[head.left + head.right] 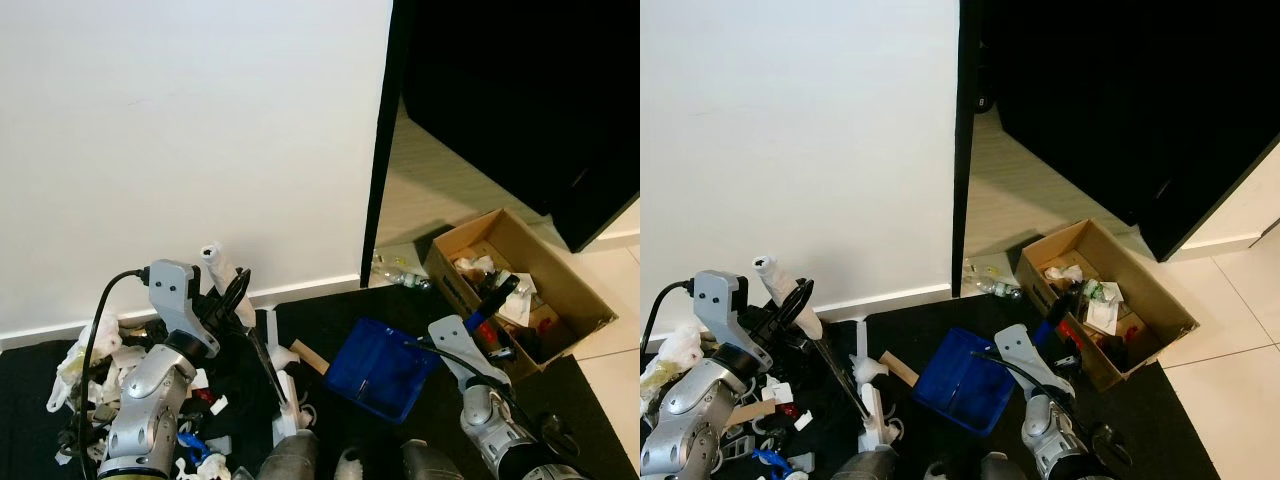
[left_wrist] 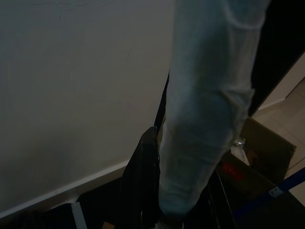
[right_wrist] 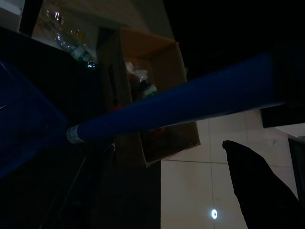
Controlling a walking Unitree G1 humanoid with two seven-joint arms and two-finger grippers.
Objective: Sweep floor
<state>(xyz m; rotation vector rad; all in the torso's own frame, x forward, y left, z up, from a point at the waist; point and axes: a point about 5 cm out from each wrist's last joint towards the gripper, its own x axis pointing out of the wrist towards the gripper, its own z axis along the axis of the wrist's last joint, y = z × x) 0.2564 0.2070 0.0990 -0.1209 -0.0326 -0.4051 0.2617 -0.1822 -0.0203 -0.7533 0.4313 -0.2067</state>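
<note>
Dustpan (image 1: 383, 368) on mat | litter (image 1: 100, 370) left | box (image 1: 520, 285) right, possibly trash-filled

Left hand (image 1: 232, 290) raised, fingers clamped; right hand (image 1: 497, 300) low, forearm angled forward, grip unclear.

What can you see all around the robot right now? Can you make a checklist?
Surface: black mat, pale tiles at right.
Job's things: blue dustpan; white broom handle.
Clutter: white scraps on the mat at left; cardboard box of rubbish; plastic bottles by the wall.
Grippers: left gripper shut on the broom handle; right gripper at the dustpan's blue handle, grip unclear.
Cables: black cable on left arm.
Surroundings: white wall, dark doorway.
</note>
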